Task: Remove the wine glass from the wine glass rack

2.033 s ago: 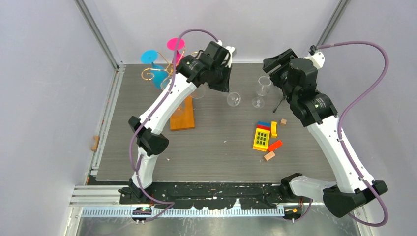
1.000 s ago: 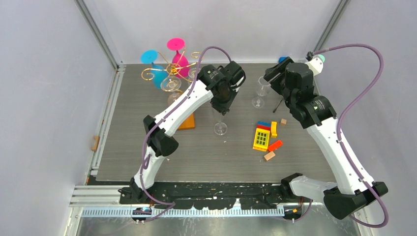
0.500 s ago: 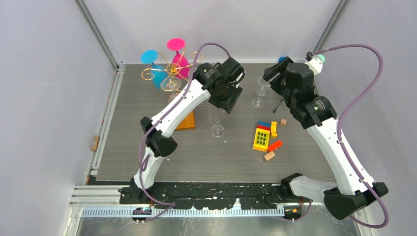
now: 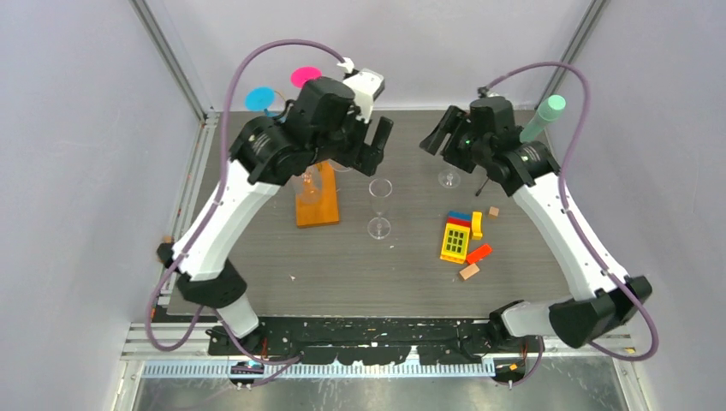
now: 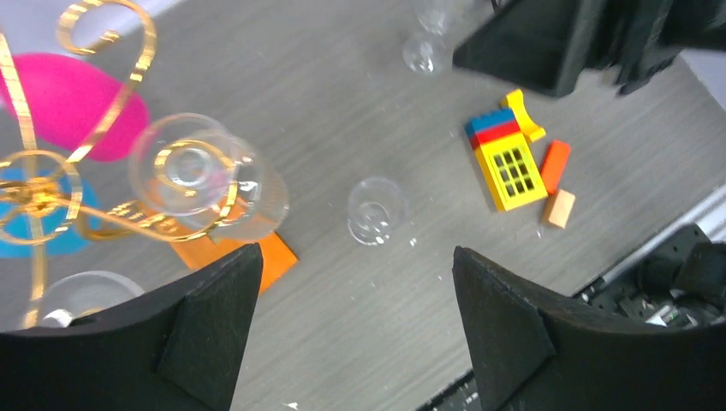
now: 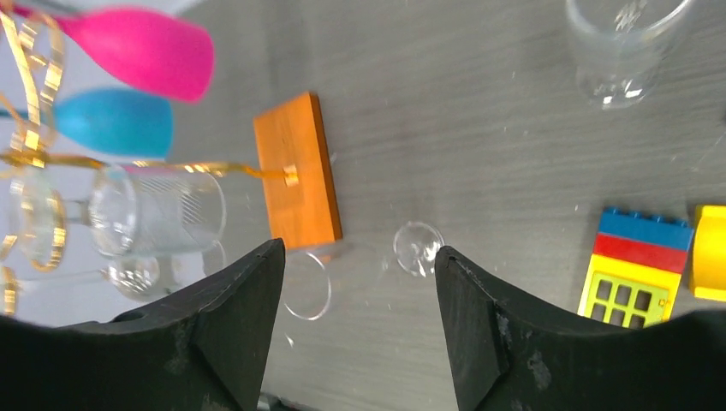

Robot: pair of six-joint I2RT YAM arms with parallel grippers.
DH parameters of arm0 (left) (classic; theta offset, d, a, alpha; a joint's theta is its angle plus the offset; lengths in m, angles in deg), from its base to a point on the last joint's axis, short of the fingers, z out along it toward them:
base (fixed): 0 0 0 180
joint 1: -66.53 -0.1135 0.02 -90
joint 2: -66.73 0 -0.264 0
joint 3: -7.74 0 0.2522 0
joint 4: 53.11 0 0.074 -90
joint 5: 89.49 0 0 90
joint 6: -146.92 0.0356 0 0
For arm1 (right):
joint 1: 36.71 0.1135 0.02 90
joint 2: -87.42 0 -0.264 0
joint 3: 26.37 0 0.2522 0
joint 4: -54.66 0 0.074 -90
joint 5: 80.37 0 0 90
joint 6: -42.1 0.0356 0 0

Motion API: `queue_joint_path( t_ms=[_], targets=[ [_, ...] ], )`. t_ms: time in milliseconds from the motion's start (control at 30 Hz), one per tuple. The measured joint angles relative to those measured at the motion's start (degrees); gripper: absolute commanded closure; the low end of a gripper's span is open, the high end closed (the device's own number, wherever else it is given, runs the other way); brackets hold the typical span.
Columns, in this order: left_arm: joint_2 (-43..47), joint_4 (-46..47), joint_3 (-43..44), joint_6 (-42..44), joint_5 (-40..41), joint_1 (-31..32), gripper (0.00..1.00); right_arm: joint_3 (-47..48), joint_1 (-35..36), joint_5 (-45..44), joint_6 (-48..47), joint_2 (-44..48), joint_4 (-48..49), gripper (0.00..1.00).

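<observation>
While the wine glass [image 4: 377, 205] is standing upright on the table [image 4: 385, 274], already off the rack [image 6: 297, 171] and apart from its orange base, both arms are hovering above it with nothing in hand. The left gripper [image 5: 355, 265] is hanging with its jaws wide apart above the glass and the gold scrolls. The right gripper [image 6: 360, 253] is likewise gaping and empty. The main risk is probably lying in the left arm's place over the rack. A careless sweep could be catching a wire arm, tipping the stand and shaking loose the clear glasses [image 5: 193, 171], the pink glass [image 6: 141, 51] and the blue glass [image 6: 111, 120] hanging there. The freestanding glass, tall on a narrow foot, is also looking easy to topple toward the toy blocks [image 4: 462, 240].
</observation>
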Motion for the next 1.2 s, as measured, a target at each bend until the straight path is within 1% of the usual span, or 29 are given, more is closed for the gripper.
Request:
queue_joint_path(
  t_ms=[100,267,367,433,533,667,800,867,1000,1033,1067,1100,1133,1167,1200],
  targets=[
    [5.6,6.86,-6.38,2.6,3.61,0.0,0.12,2.1,1.49,2.99,-2.75,-4.59,-3.56,0.3],
    [12.72,19.56,-17.42,7.17,11.15,-0.04,0.09,6.95,8.41,4.81,-8.46,-13.64,-10.14,0.3],
    [15.02,25.31,-21.55,9.03,14.78,-0.09,0.09,8.76,12.02,4.87,-11.08,-17.53,-13.4,0.31],
    [16.31,28.57,-23.76,10.03,17.09,-0.33,0.08,9.42,13.44,4.9,-12.33,-19.19,-14.95,0.33],
    [18.27,32.68,-26.77,10.51,20.04,-0.79,0.08,10.12,13.81,4.85,-13.68,-20.76,-16.39,0.38],
    [20.63,36.04,-29.4,11.13,23.21,-1.44,0.08,11.72,13.9,4.76,-14.99,-22.53,-17.49,0.46],
    [22.86,38.99,-31.41,11.41,26.05,-2.01,0.07,12.96,14.47,3.06,-15.72,-24.7,-17.92,0.48],
    [23.74,40.02,-31.98,11.56,26.95,-2.32,0.07,13.2,14.95,2.49,-15.87,-25.35,-17.9,0.52],
    [24.37,41.27,-32.15,11.61,28.2,-2.75,0.07,13.92,15.65,1.22,-15.93,-26.16,-17.94,0.64],
    [24.37,41.51,-32.17,11.63,28.41,-2.8,0.07,14.14,15.72,0.92,-16.0,-26.27,-17.9,0.7],
    [24.39,41.86,-32.3,11.65,28.68,-2.89,0.07,14.38,15.76,0.5,-15.98,-26.34,-17.86,0.74],
    [24.44,42.14,-32.54,11.65,28.81,-2.95,0.07,14.8,15.82,-0.04,-15.8,-26.49,-17.97,0.81],
    [24.52,42.34,-32.87,11.67,28.94,-2.99,0.07,15.15,15.85,-0.46,-15.93,-26.58,-18.01,0.85],
    [24.59,42.36,-33.2,11.67,29.09,-2.99,0.07,15.56,15.89,-1.01,-15.98,-26.69,-18.03,0.92],
    [24.63,42.4,-33.46,11.69,29.2,-2.99,0.07,16.09,15.98,-1.95,-16.06,-26.86,-18.4,0.95]
  ],
)
